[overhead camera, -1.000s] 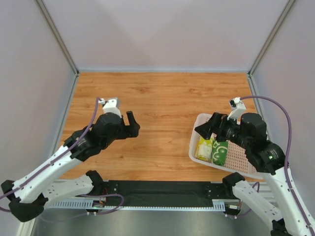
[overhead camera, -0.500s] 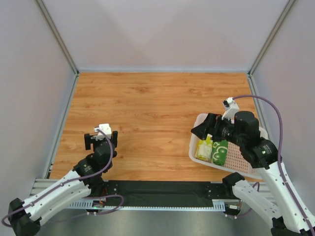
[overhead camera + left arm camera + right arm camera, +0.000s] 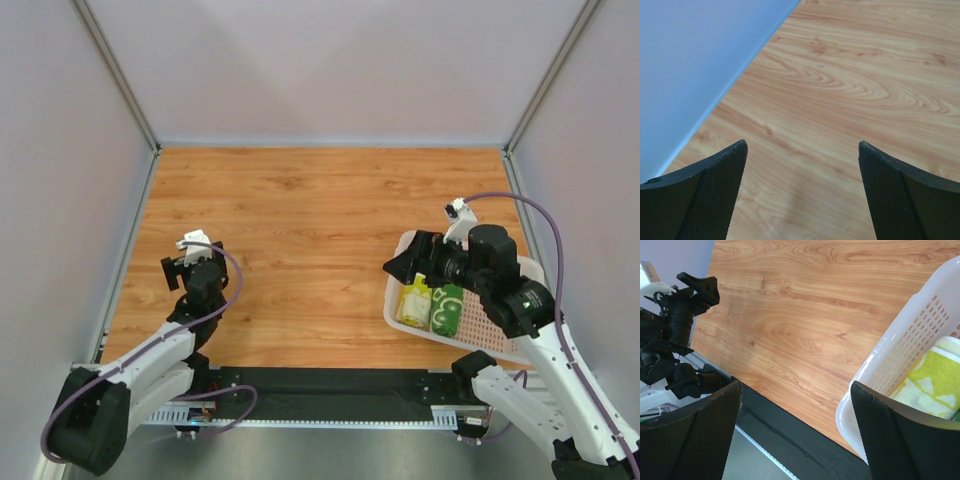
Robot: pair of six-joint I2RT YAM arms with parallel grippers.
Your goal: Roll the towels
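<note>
At the lower left of the overhead view the left arm [image 3: 140, 355] reaches in over the near edge of the wooden table [image 3: 320, 210]. The left gripper [image 3: 190, 268] sits close to the pale side wall [image 3: 60, 200]. Seen from its own wrist, that gripper [image 3: 802, 145] is spread wide. Its two black fingers [image 3: 710, 195] sit at the bottom corners with only wood grain between them, and the wall fills the upper left of that view.

Along the bottom of the overhead view a black strip [image 3: 330, 380] runs between the two arm bases.

Further right, a white perforated basket [image 3: 392, 305] stands at the lower right of the table. The two towels lie in its left end, side by side and touching. The pale yellow towel [image 3: 414, 303] is on the left and the green towel [image 3: 448, 308] just to its right. Both are bundled compactly, though I cannot tell whether they are rolled or only folded.

The right gripper [image 3: 405, 265] hangs over the basket's upper left corner; whether it touches the rim I cannot tell. From its wrist camera the right gripper [image 3: 796, 386] is splayed wide and holds nothing. In that view the yellow towel [image 3: 935, 380] shows behind the basket's slotted wall [image 3: 910, 345] at the right edge.
</note>
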